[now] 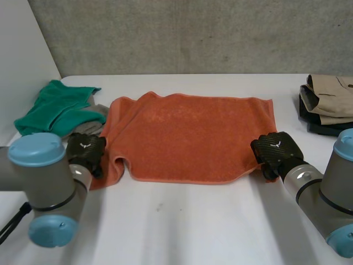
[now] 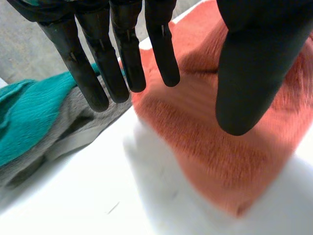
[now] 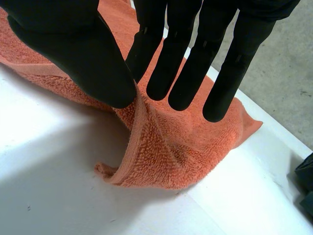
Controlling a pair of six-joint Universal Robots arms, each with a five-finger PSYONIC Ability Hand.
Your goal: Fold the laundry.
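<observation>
A nubby orange terry towel (image 1: 187, 138) lies spread, roughly rectangular, on the white table (image 1: 182, 221). The left hand (image 1: 85, 149) hovers over its rumpled near-left corner with fingers straight and thumb apart. The right hand (image 1: 276, 152) pinches the hemmed near-right corner into a ridge.

Plain orange towel (image 1: 187, 135) on the white worktop (image 1: 182, 226). There's a teal cloth (image 1: 52, 105) with a grey cloth (image 1: 98, 113), and a khaki garment (image 1: 333, 91) over a black garment (image 1: 310, 107). Black too: the left robot hand (image 1: 85, 150) and the right robot hand (image 1: 276, 150).
</observation>
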